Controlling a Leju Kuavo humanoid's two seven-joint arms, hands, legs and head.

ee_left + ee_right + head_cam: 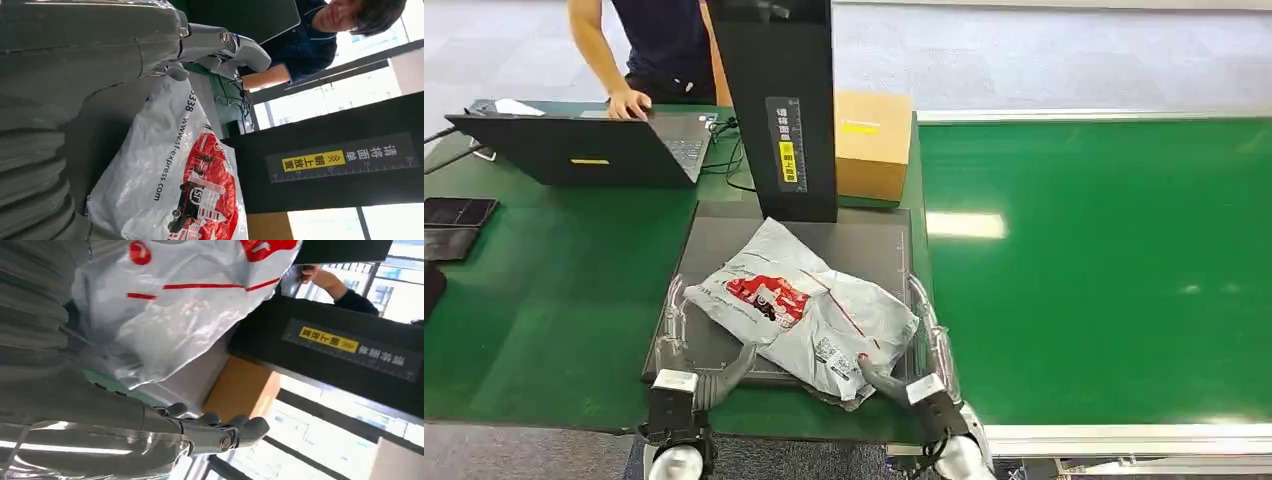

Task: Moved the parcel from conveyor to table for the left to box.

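- My right hand sits at the near right corner of the grey plastic courier parcel with red print; its thumb is at the bag's edge, with other fingers seemingly beneath, but I judge it is letting go of that corner.
- In my right wrist view the crinkled plastic lies against the hand's cover, while some fingertips reach out free beyond it.
- My left hand rests at the near left edge of the dark grey flat platform, fingers spread and holding nothing, just beside the parcel and, as far as I can tell, not touching it.
- The parcel lies flat on that platform, under the black upright scanner post with a yellow label.
- Behind the post stands a brown cardboard box; the green conveyor belt stretches off to my right.
- A person works at a black laptop on the far left.
- I judge the move nearly finished: next, my right hand, already open, need only draw clear.
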